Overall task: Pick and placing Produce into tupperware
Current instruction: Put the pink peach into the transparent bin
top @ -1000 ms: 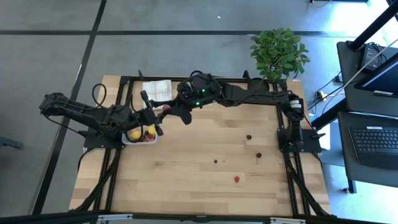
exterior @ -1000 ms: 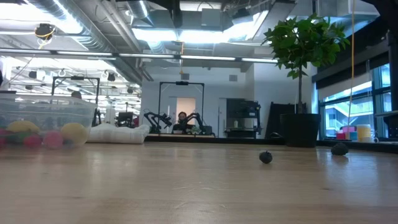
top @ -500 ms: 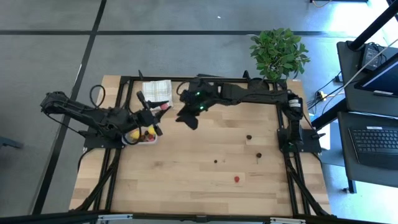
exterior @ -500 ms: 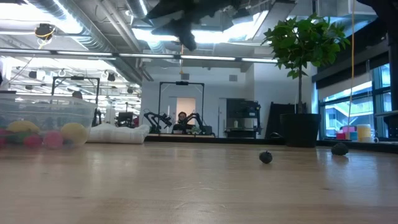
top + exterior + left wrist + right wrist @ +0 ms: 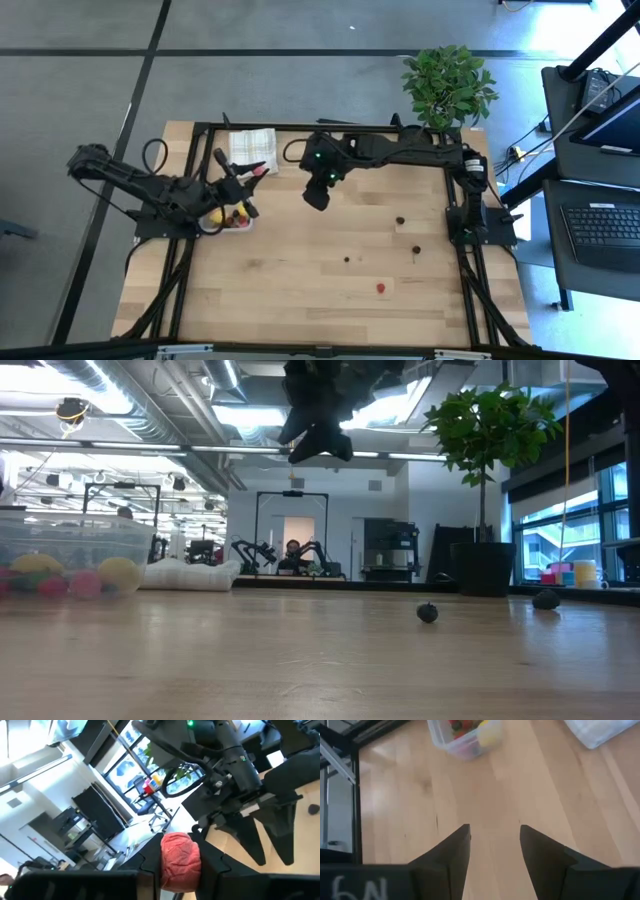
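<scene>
The tupperware [image 5: 228, 220], a small clear rectangular box with rounded corners, stood near the left edge of the wooden table [image 5: 330, 280], just in front of the folded white checked cloth [image 5: 252, 148]. Through its colourless wall in the low view the fruit already inside showed plainly: two yellow lemon-like pieces and several pink and red ones, heaped on the bottom [image 5: 70, 575]. The left gripper [image 5: 250, 176] hung over the far side of the box, and its two fingers were clamped on a red, rough-skinned strawberry piece [image 5: 180, 861], which filled the gap between them in the left wrist view and showed as a small pink dot at the fingertips from above. The right gripper [image 5: 317, 196] hovered above the table to the right of the box, well clear of the wood; its fingers [image 5: 454, 851] stood apart with nothing between them, only bare boards below and the box with its fruit farther off [image 5: 465, 735]. More produce lay loose on the right half of the table, well apart from the box: a dark cherry-like piece [image 5: 400, 221] toward the far right, another dark one [image 5: 416, 252] nearer, a very small dark one [image 5: 347, 260] near the middle, and a red strawberry-like piece [image 5: 381, 289] closest to the near edge. In the low view two of the dark pieces sat as small round balls on the wood [image 5: 427, 612]. A leafy potted plant [image 5: 448, 84] stood at the far right corner.
</scene>
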